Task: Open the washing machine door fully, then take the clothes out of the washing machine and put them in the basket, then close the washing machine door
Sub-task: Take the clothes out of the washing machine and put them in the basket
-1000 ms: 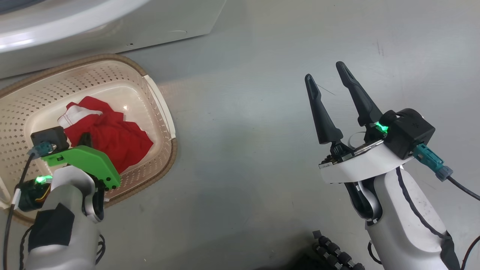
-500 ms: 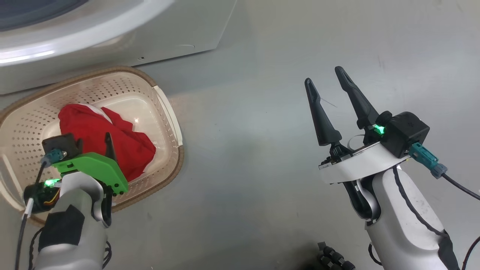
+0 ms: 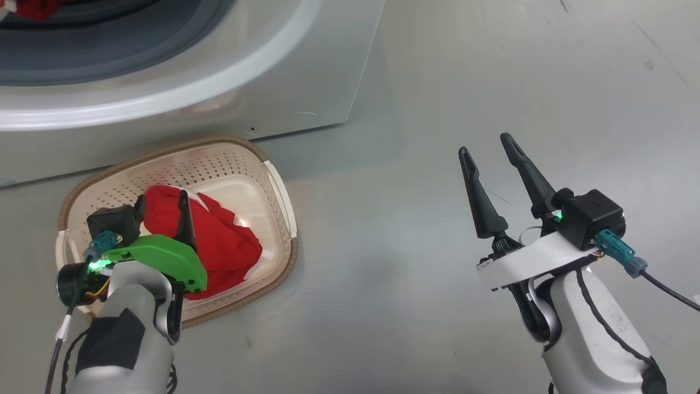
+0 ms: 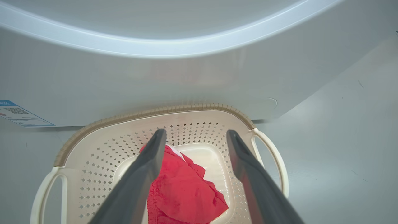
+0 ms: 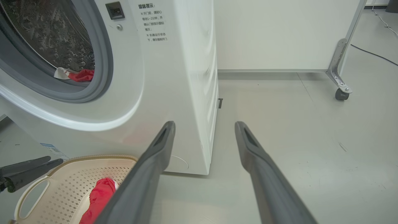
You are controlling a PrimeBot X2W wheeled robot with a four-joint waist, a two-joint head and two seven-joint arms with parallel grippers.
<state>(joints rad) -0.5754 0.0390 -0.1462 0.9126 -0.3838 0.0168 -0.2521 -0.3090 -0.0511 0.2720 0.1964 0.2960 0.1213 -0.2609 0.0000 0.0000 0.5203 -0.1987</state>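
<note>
White washing machine point(image 3: 306, 71) across top of head view. Drum mouth uncovered, with grey gasket point(image 5: 102, 62) and steel drum point(image 5: 62, 37) exposed in right wrist view. Judged ready for reaching in.

Grey floor point(image 3: 437, 137) under everything.

Cream basket point(image 3: 219, 164) on floor just in front of machine, below the mouth. Judged so placed to keep the carry from drum to basket short.

Over basket, left jaws spread wide, nothing between them. Fingers point(image 4: 146, 174) slanting forward, well above the cloth and clear of it. Position consistent with a drop-off.

Well to the right, right jaws likewise spread and empty. Fingers point(image 3: 478, 202) over bare floor, clear of the basket. Judged idle, possibly kept for the door.

Red clothes point(image 3: 229, 246) bunched on basket bottom, white trim showing at one edge.

Second red piece point(image 5: 81, 75) with white patch lying at lower lip of drum, against gasket. Unloading judged part done: that piece to fetch, then door to close.

Small blue label point(image 4: 18, 113) low on machine front.
</note>
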